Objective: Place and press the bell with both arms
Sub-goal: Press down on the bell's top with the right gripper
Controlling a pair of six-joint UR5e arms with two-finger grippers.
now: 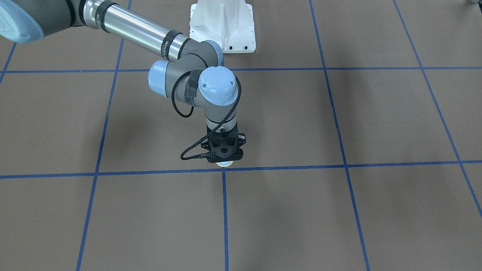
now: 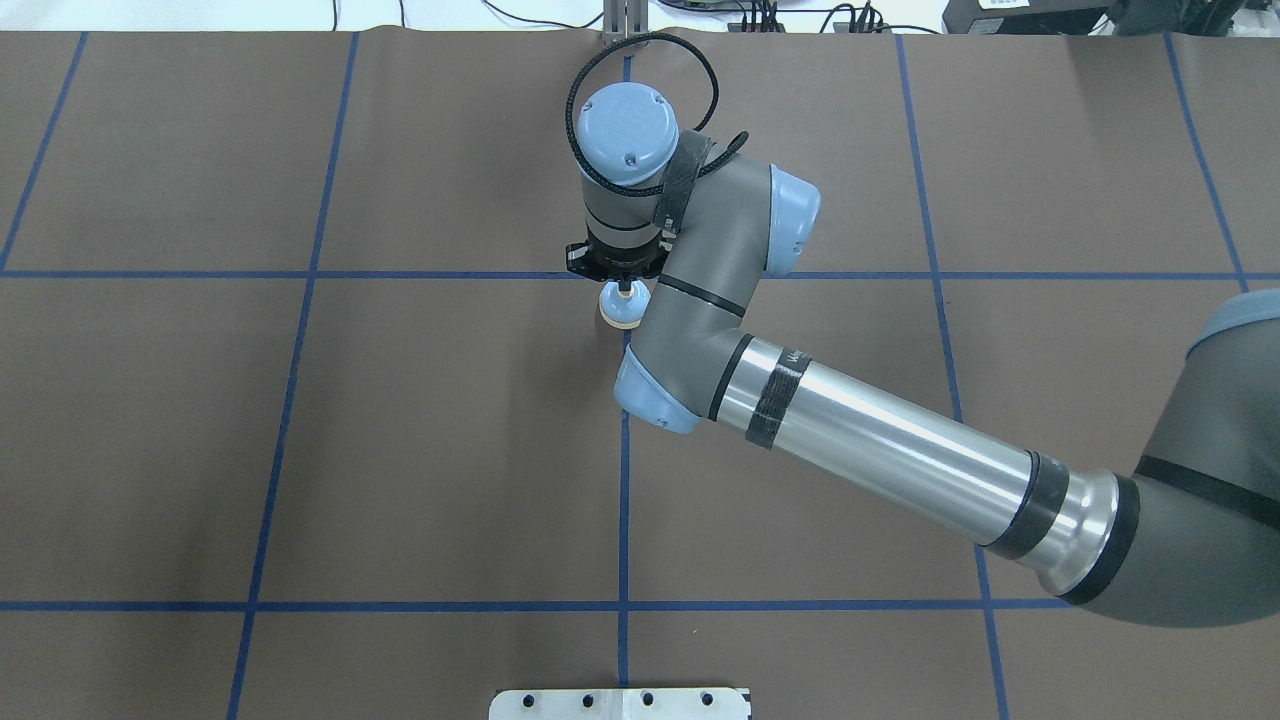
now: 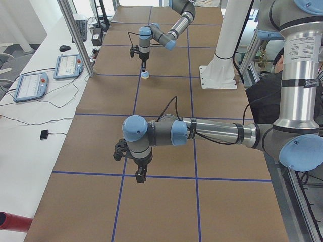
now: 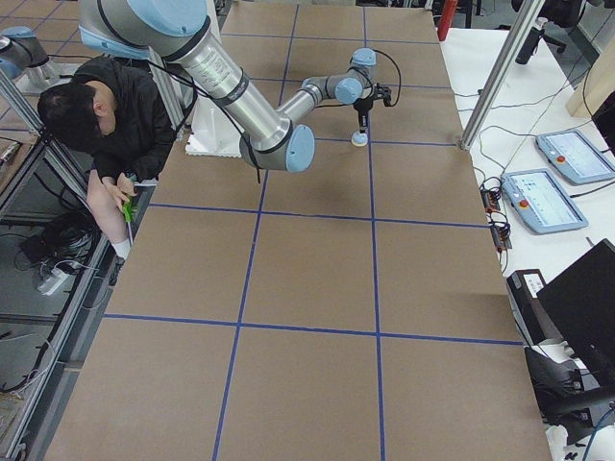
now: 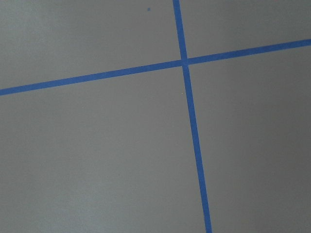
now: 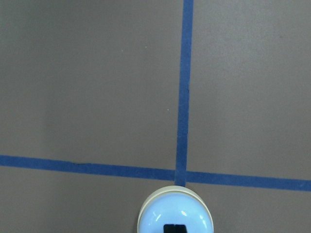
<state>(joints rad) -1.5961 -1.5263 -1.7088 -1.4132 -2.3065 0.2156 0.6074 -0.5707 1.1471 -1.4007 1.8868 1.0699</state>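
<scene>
The light-blue bell point(image 2: 620, 308) with its cream base ring is by the crossing of two blue tape lines near the table's middle. It also shows in the front view point(image 1: 224, 164) and the right wrist view point(image 6: 175, 218). My right gripper point(image 2: 627, 289) points straight down, its fingers close together on the bell's top, hiding the button. The bell rests on the table. My left gripper point(image 3: 141, 176) hangs over a tape line, far from the bell. It shows only in the exterior left view, so I cannot tell if it is open.
The white bolted pedestal point(image 1: 223, 26) stands behind the bell on the robot's side. A person point(image 4: 115, 125) crouches beside the table. Teach pendants point(image 3: 30, 85) and a metal post point(image 3: 75, 35) stand along the operators' side. The brown table carries a blue tape grid.
</scene>
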